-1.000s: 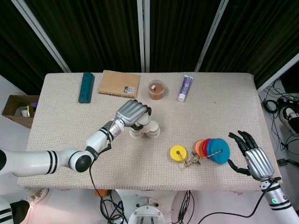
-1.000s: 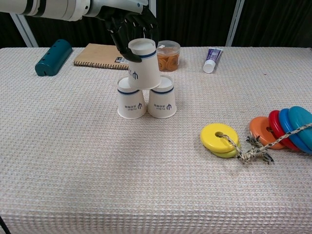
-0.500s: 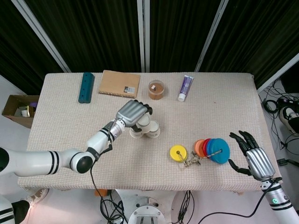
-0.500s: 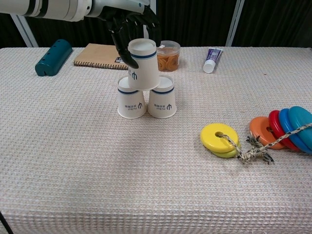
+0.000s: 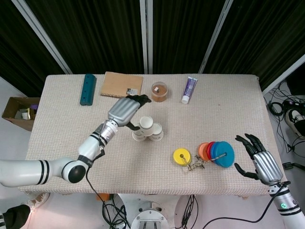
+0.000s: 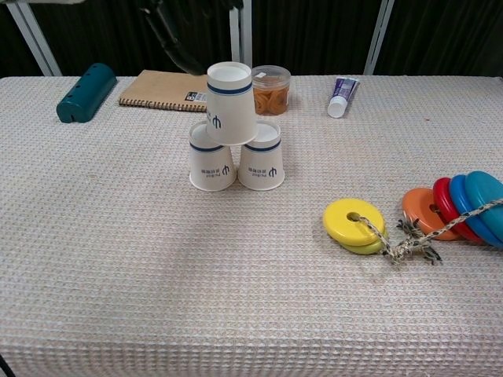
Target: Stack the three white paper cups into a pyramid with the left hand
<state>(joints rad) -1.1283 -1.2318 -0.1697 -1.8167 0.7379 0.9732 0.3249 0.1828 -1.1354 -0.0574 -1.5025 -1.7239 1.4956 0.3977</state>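
Note:
Three white paper cups with blue bands stand upside down as a pyramid near the table's middle. The top cup [image 6: 231,103] [image 5: 146,122] rests across the left bottom cup [image 6: 211,158] and the right bottom cup [image 6: 262,156] [image 5: 157,131]. My left hand [image 5: 123,110] hovers up and to the left of the stack, fingers spread, holding nothing and apart from the cups; in the chest view only its dark fingers [image 6: 174,47] show at the top edge. My right hand [image 5: 259,161] hangs open over the table's front right corner.
Coloured discs on a rope [image 5: 217,153] and a yellow disc [image 6: 354,224] lie right of the cups. Along the back stand a teal case [image 5: 87,88], a notebook [image 5: 121,85], a small jar [image 5: 159,91] and a tube [image 5: 189,89].
My left hand let go of the top cup and drew back up and to the left. The top cup stays on the two lower ones. The right hand shifted slightly.

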